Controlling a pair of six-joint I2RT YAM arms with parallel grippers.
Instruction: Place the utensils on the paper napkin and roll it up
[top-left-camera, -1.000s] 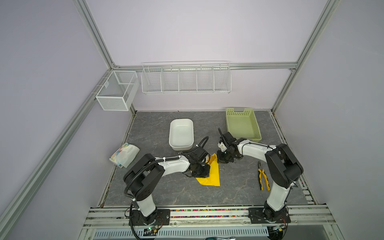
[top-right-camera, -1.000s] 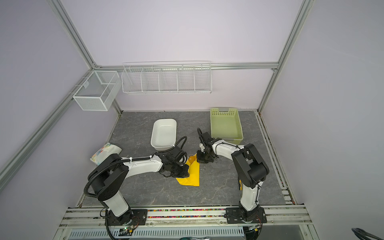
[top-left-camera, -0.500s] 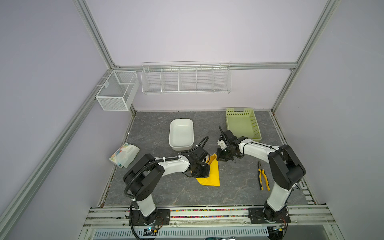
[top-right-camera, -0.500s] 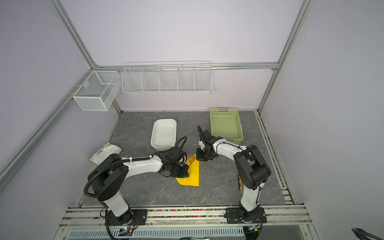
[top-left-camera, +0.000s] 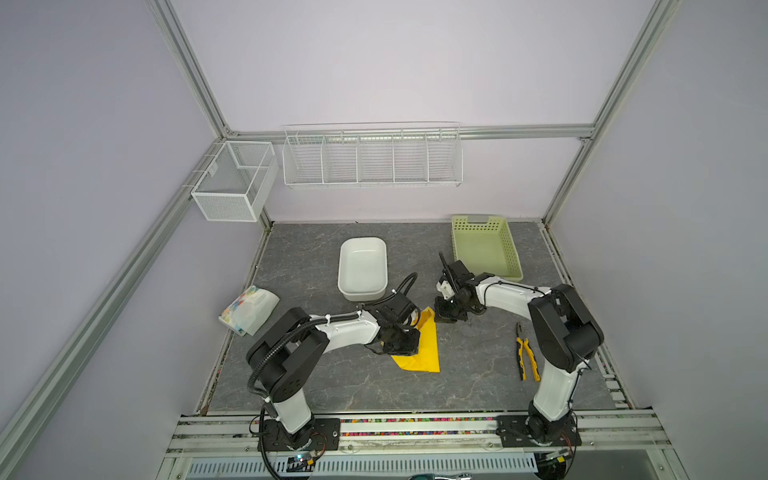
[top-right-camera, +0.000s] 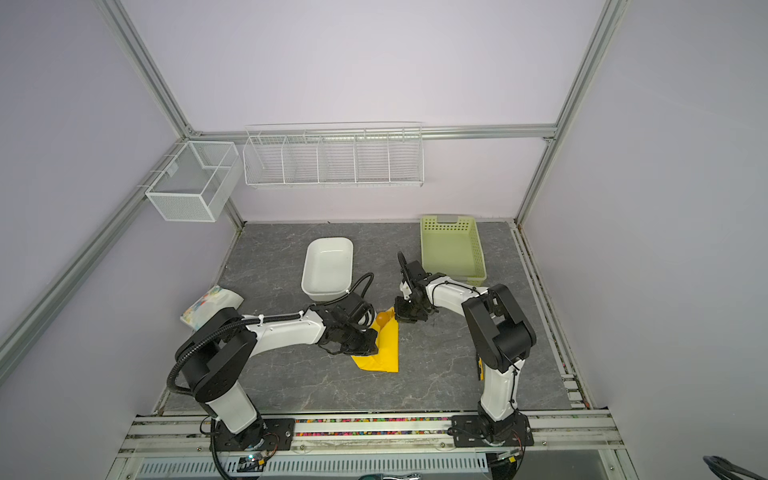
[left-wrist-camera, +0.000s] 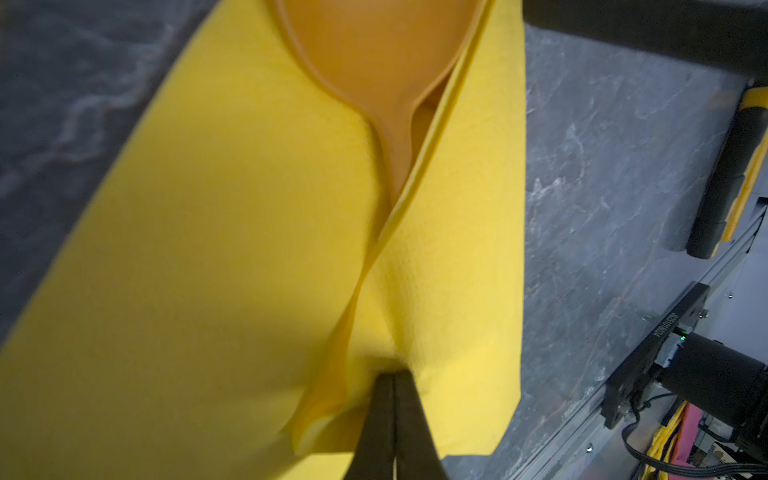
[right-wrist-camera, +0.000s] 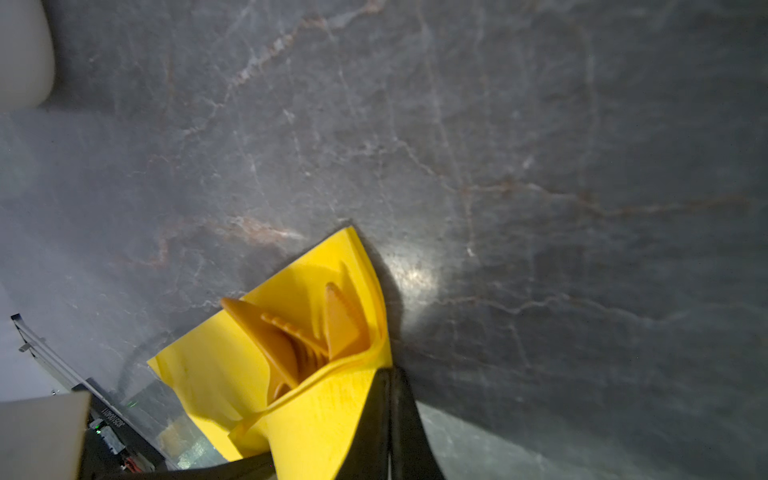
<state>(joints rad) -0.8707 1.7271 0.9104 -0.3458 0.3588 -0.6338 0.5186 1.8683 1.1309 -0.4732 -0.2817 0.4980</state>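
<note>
Rolling looks to be underway: the thin, crinkly bright yellow paper napkin (top-left-camera: 428, 349) is folded over the smooth orange plastic utensils (right-wrist-camera: 299, 340) on the grey marbled tabletop (top-left-camera: 478, 365). Its edge is pinched by left gripper (left-wrist-camera: 392, 376) and right gripper (right-wrist-camera: 388, 374), jaws pressed together. Next the flap probably needs carrying over evenly, gently.

The napkin (top-left-camera: 426, 347) lies in the middle of the table (top-left-camera: 332, 386), folded over the utensils (right-wrist-camera: 299, 340), whose ends stick out at its far end. Behind it on the left sits a tub (top-left-camera: 362, 270), behind it on the right a tray (top-left-camera: 486, 247). A packet (top-left-camera: 249, 307) lies far left and pliers (top-left-camera: 527, 353) far right.
</note>
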